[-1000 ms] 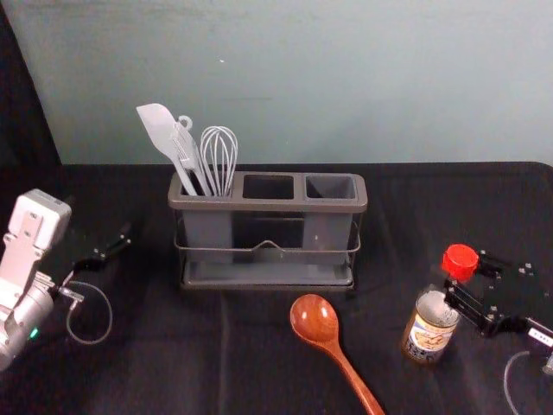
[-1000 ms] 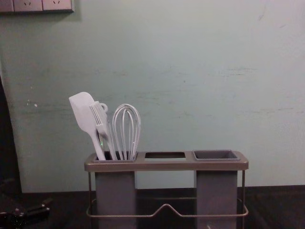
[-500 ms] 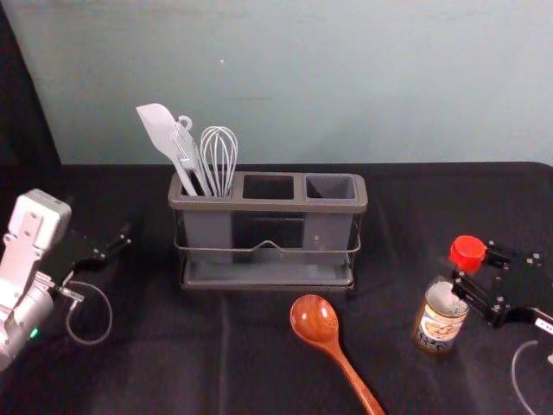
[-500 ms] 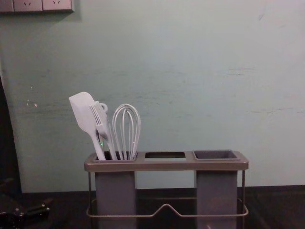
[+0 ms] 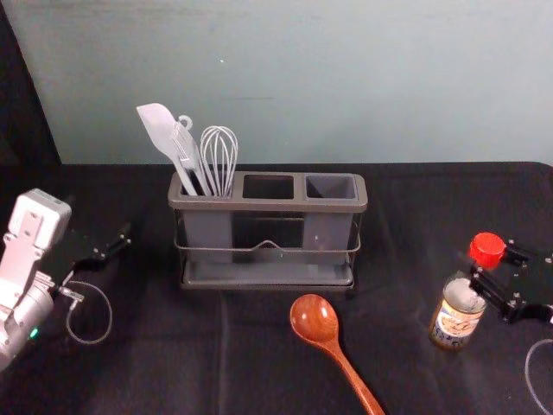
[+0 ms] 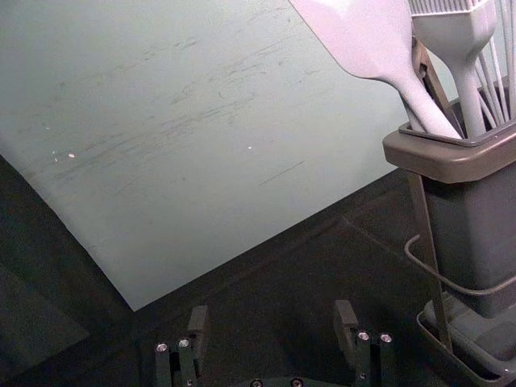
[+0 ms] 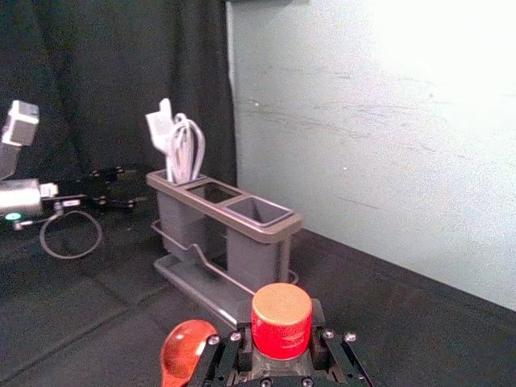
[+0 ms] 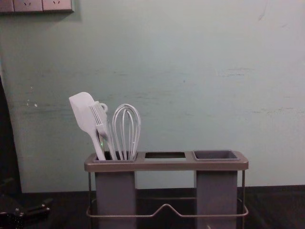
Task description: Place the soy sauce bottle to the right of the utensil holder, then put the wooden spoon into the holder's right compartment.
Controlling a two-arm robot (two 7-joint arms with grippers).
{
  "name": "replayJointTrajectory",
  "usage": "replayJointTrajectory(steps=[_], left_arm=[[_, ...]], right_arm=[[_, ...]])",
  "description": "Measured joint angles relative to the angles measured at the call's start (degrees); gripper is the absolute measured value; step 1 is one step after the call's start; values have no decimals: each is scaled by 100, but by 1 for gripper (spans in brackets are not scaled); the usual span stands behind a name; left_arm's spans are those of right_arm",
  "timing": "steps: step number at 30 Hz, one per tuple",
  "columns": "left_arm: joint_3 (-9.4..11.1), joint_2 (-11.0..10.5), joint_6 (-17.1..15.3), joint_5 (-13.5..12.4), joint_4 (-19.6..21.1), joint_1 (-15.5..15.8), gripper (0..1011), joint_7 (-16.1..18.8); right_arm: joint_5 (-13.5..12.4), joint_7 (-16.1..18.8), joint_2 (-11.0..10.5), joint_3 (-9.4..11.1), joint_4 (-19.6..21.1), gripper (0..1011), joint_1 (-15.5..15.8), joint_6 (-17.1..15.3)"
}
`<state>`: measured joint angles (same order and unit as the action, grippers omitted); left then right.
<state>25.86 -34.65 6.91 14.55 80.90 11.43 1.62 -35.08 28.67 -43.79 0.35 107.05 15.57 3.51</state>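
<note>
In the head view my right gripper (image 5: 492, 275) is shut on the neck of the soy sauce bottle (image 5: 458, 318), just under its red cap, right of the utensil holder (image 5: 268, 206) and nearer the front. The right wrist view has the red cap (image 7: 281, 321) between the fingers of my right gripper (image 7: 280, 355). The wooden spoon (image 5: 314, 320) lies bowl-up in front of the holder. The holder's right compartment (image 5: 331, 187) holds nothing. My left gripper (image 5: 128, 233) is parked at the left; its fingers stand apart in the left wrist view (image 6: 270, 322).
White utensils (image 5: 218, 160) stand in the holder's left compartment. A wall (image 5: 346, 78) rises behind the black-covered table (image 5: 432, 199). The spoon's handle runs toward the front edge, between the holder and the bottle.
My right gripper has carried the bottle to the right and slightly back, away from the spoon. The left arm, holder and spoon have stayed put.
</note>
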Motion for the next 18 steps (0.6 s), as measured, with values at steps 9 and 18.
replayJointTrajectory(steps=[9,18], left_arm=[[0,0,0,0,0,0,1011,0],[0,0,0,0,0,0,1011,0]], right_arm=[[202,-52,166,-90,-295,382,-392,53],[377,-14,351,-455,-782,382,-1173,-54]])
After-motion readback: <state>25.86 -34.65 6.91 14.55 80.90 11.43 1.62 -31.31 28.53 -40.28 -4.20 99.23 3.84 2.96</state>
